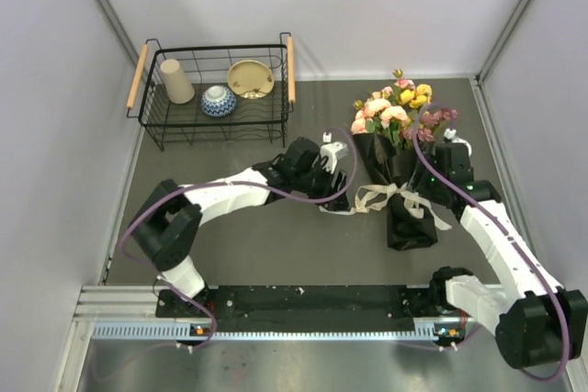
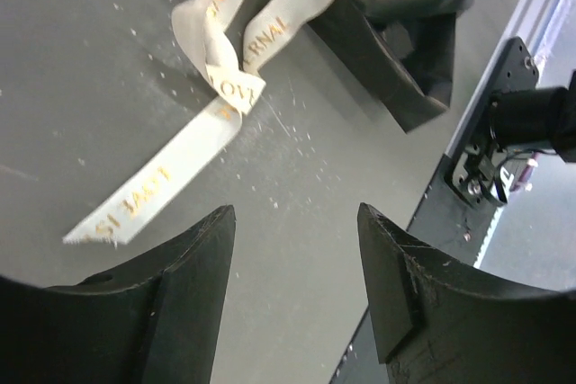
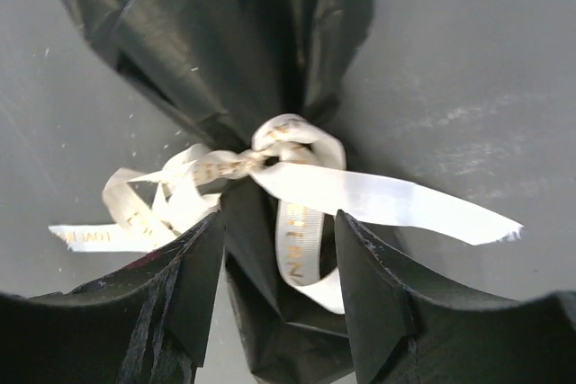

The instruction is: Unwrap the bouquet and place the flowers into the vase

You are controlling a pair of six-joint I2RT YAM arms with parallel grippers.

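The left gripper (image 2: pixel 295 215) hangs with fingers spread over the table (image 2: pixel 81 87), a cream ribbon tail (image 2: pixel 162 182) lying just ahead. The right gripper (image 3: pixel 279 220) is open over the bouquet (image 3: pixel 225 42) (pressing the black paper or not, I cannot tell), with the bow (image 3: pixel 270 155) just ahead of its tips and the flowers (image 1: pixel 390 112) farther beyond.

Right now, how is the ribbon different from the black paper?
The ribbon is cream, narrow and printed with gold letters; the black paper is dark, wide and plain. The ribbon is knotted in a bow; the black paper is pinched there. Both belong to one bouquet.
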